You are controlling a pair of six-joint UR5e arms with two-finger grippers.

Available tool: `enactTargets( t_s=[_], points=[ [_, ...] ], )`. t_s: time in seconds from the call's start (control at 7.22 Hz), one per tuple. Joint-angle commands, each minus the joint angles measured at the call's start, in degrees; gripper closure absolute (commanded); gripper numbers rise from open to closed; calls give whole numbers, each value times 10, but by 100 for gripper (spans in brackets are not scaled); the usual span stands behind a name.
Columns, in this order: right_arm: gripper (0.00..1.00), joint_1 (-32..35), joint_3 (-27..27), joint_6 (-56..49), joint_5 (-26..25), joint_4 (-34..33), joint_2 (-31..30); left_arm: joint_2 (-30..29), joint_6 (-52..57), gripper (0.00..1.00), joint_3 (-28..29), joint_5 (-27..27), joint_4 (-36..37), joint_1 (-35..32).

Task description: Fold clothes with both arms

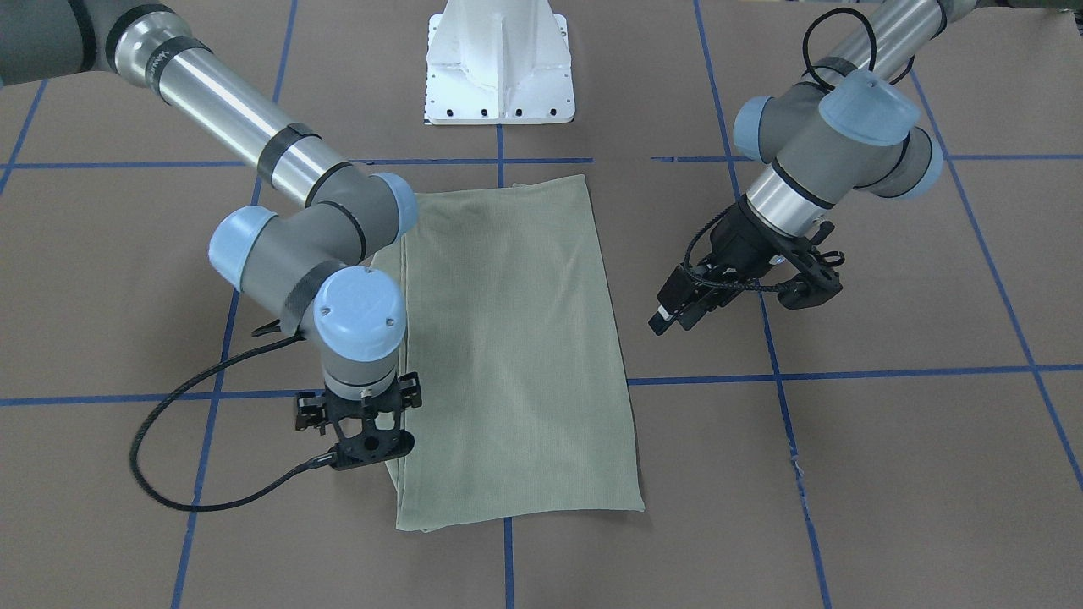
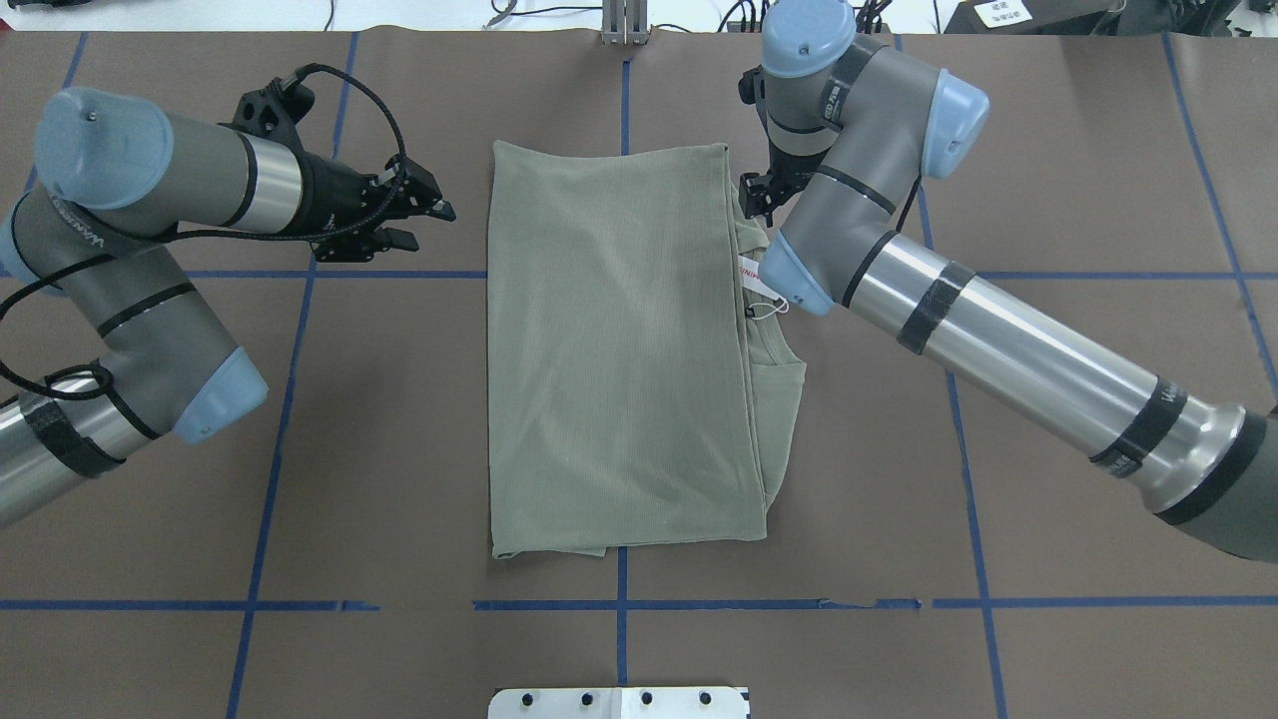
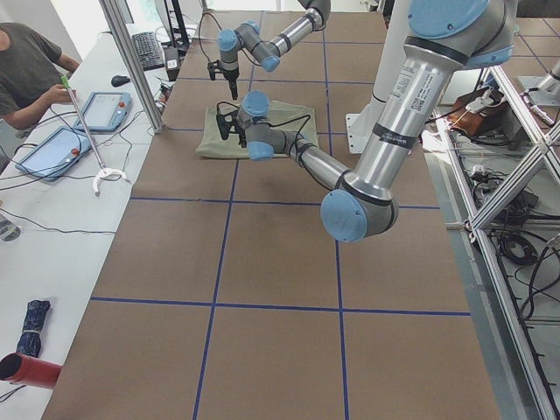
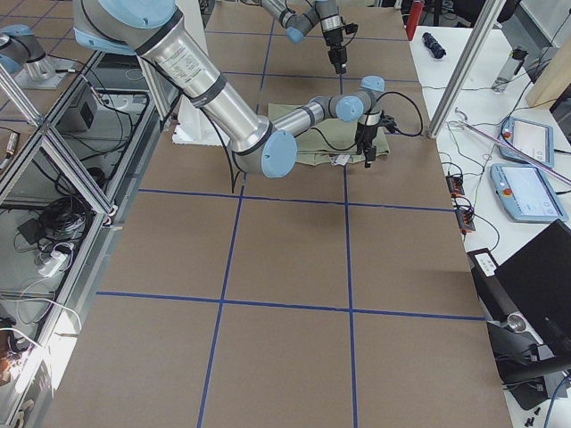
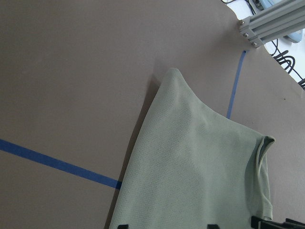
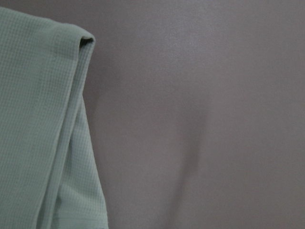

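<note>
The sage-green knit shirt [image 2: 619,350] is laid flat on the desk [image 2: 1048,150] between the two grippers, folded into a long rectangle. A smooth top panel is shown. Lower layers are stepped out along the edge nearest the right gripper [image 1: 368,444], and a white hang tag [image 2: 764,290] peeks out there. That gripper is pointed straight down, with a corner of the layered edge just beneath it, probably so that this edge can be taken up for the next fold. Its jaws are parted. The left gripper [image 2: 431,226] is held tilted, the shirt's opposite edge near but apart from it. Its jaws are partly open and nothing is held, seemingly to stand clear.
</note>
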Motion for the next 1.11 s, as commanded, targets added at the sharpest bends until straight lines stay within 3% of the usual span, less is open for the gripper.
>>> enactTargets(
  t_s=[0.0, 0.28, 0.42, 0.55, 0.69, 0.83, 0.97],
  points=[
    [0, -31, 156, 144, -4, -69, -40, -1, 0, 37, -1, -8, 0, -1],
    [0, -97, 336, 330, -36, -49, -155, -1, 0, 37, -1, -8, 0, -1],
    [0, -147, 386, 490, -82, -48, -186, -1, 0, 37, -1, -8, 0, -1],
    [0, -199, 396, 597, -148, -49, -188, -1, 0, 37, 0, -8, 0, -1],
    [0, -228, 411, 699, -158, -48, -209, -1, 0, 37, -1, -8, 0, -1],
    [3, -264, 417, 809, -208, -11, -233, -1, 0, 37, -1, -8, 0, -2],
    [5, -279, 418, 836, -231, 1, -243, -1, 0, 37, -1, -8, 0, -3]
  ],
)
